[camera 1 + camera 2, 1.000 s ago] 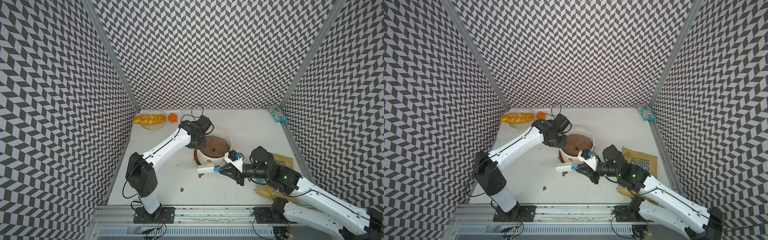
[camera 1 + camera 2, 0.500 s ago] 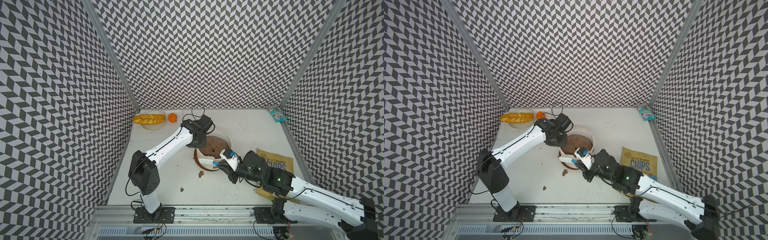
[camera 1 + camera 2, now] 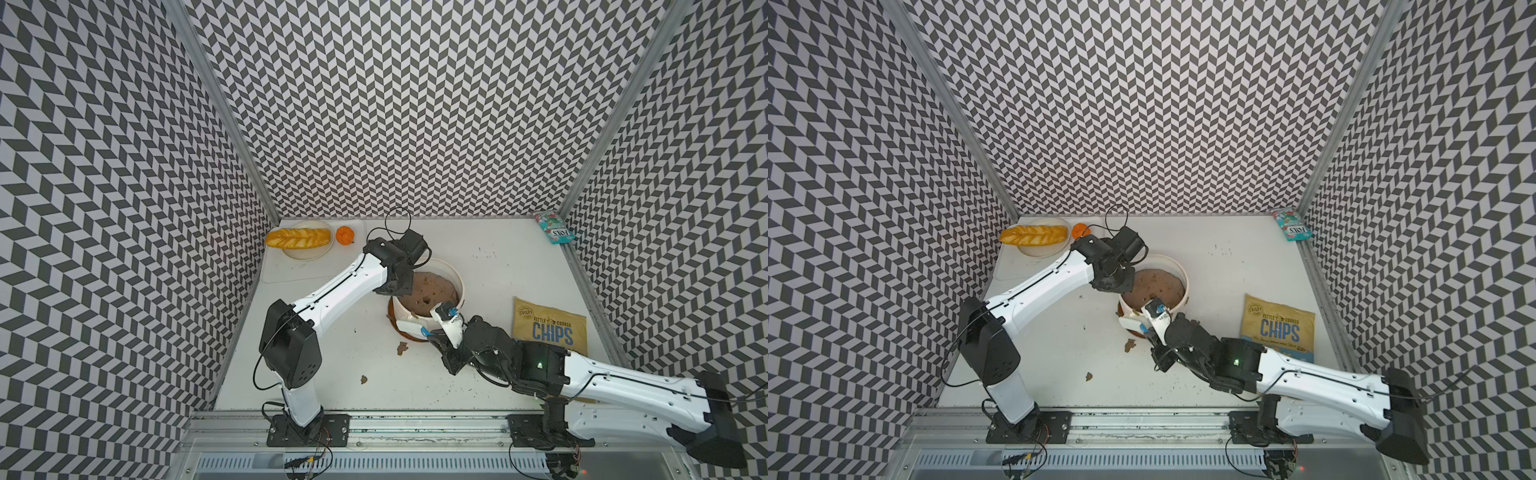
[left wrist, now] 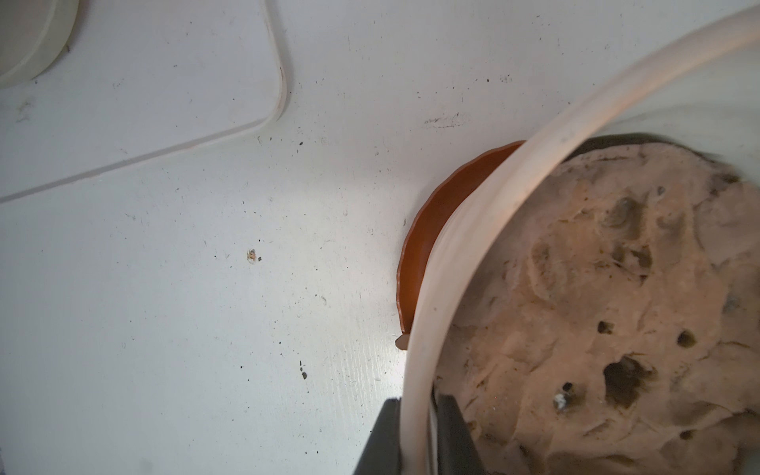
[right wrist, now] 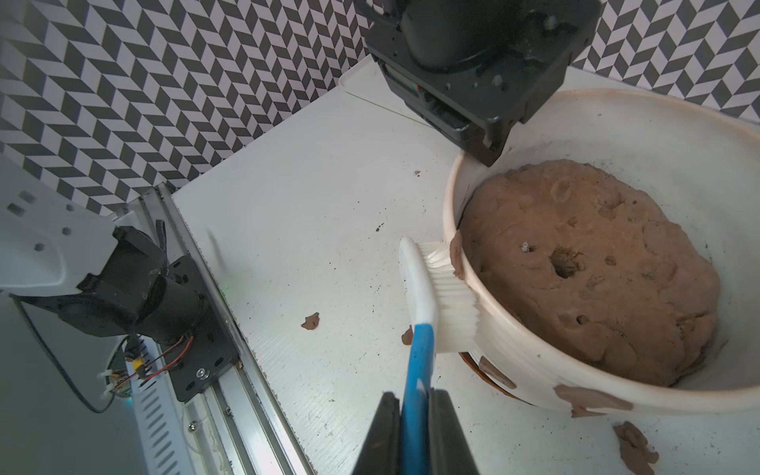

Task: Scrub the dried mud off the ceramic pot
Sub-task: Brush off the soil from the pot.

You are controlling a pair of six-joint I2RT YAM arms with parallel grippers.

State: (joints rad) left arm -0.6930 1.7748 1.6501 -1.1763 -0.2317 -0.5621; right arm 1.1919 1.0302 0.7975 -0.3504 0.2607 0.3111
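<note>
The cream ceramic pot (image 3: 456,277) (image 3: 1183,276) stands mid-table on a brown saucer (image 4: 427,230), with a big brown mass inside. My left gripper (image 4: 417,411) (image 3: 400,287) is shut on the pot's rim (image 4: 448,255), one finger inside and one outside. My right gripper (image 5: 415,405) (image 3: 438,336) is shut on the blue handle of a white brush (image 5: 423,288) (image 3: 1133,322). The bristles (image 5: 450,296) press against the pot's outer wall just below the rim. Dried mud blotches (image 5: 592,397) cling to the wall (image 5: 534,362), another (image 5: 455,255) at the bristles. Flakes of it lie on the table (image 5: 311,320) (image 3: 402,348).
A chips bag (image 3: 548,328) lies right of the pot beside my right arm. At the back left a plate with bread (image 3: 299,239) and an orange (image 3: 345,235) rest on a white mat (image 4: 144,82). A snack packet (image 3: 555,227) sits in the back right corner.
My right gripper has carried the brush from beside the pot onto its front wall. The mud flake still lies on the table below the pot. The left jaws have closed tighter on the rim.
</note>
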